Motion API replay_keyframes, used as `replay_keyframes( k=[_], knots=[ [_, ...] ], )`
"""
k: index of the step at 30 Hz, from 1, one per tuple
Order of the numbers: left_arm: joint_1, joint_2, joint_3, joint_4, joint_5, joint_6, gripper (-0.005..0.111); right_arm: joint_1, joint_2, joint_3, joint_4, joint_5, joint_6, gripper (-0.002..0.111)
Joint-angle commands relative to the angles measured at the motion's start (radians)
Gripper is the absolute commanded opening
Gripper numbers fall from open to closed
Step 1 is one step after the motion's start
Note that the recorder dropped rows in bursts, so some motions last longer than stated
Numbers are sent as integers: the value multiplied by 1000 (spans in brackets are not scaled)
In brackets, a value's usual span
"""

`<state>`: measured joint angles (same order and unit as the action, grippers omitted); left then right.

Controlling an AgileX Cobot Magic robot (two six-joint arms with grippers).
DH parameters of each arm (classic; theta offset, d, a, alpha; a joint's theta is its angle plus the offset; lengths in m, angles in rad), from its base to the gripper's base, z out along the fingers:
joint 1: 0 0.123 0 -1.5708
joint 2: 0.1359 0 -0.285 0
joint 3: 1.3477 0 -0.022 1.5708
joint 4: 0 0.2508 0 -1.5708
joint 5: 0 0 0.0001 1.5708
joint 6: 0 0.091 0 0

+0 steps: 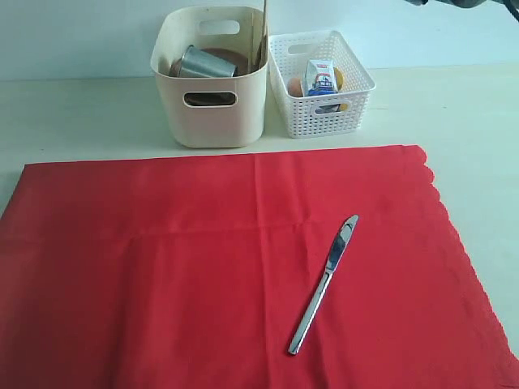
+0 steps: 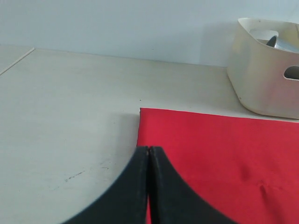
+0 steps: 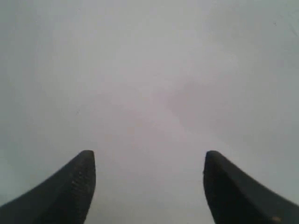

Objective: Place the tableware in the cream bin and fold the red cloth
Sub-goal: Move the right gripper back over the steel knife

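The red cloth (image 1: 203, 267) lies spread flat across the near table. A silver table knife (image 1: 324, 284) rests on it at the right, blade pointing away. Behind the cloth stands the cream bin (image 1: 212, 97) holding a steel cup (image 1: 207, 63), a brown plate (image 1: 231, 57) and upright wooden chopsticks (image 1: 263, 32). My left gripper (image 2: 148, 150) is shut and empty, raised and facing the cloth's far left corner (image 2: 196, 140), with the cream bin (image 2: 261, 79) beyond. My right gripper (image 3: 147, 161) is open and empty, facing only a blank grey wall; it is raised out of the exterior view.
A white lattice basket (image 1: 320, 89) beside the bin holds a blue-white packet (image 1: 319, 79), an egg (image 1: 295, 86) and something yellow. Bare pale tabletop (image 1: 454, 105) runs to the right of the basket and left of the bin.
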<state>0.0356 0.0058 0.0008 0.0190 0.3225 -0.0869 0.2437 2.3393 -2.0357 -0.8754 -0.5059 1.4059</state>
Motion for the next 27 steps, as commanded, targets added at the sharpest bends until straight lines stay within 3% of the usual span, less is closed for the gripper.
replay_keyframes(
  k=[1,4,5,6,10,12,16,24,27],
  knots=[
    [1,-6,-1,-5,-6,4,1,-8,-33,-7,-179,-106,24,67],
    [1,-6,-1,-5,-6,4,1,-52,-82,-7,-539,-157,281,62],
    [1,-6,-1,-5,-6,4,1,-85,-112,-7,-803,-170,519,58],
    [1,-6,-1,-5,-6,4,1,-99,-123,-7,-869,-182,606,55],
    [1,-6,-1,-3,-6,4,1,-258,-208,81,-869,-574,656,27],
    [1,-6,-1,-3,-6,4,1,-317,-255,155,-869,-715,663,18],
    [1,-6,-1,-3,-6,4,1,-381,-388,364,-869,-715,644,16],
    [1,-6,-1,-3,-6,4,1,-389,-675,808,-869,-715,477,16],
    [1,-6,-1,-3,-6,4,1,-389,-785,1019,-869,-589,403,16]
  ],
)
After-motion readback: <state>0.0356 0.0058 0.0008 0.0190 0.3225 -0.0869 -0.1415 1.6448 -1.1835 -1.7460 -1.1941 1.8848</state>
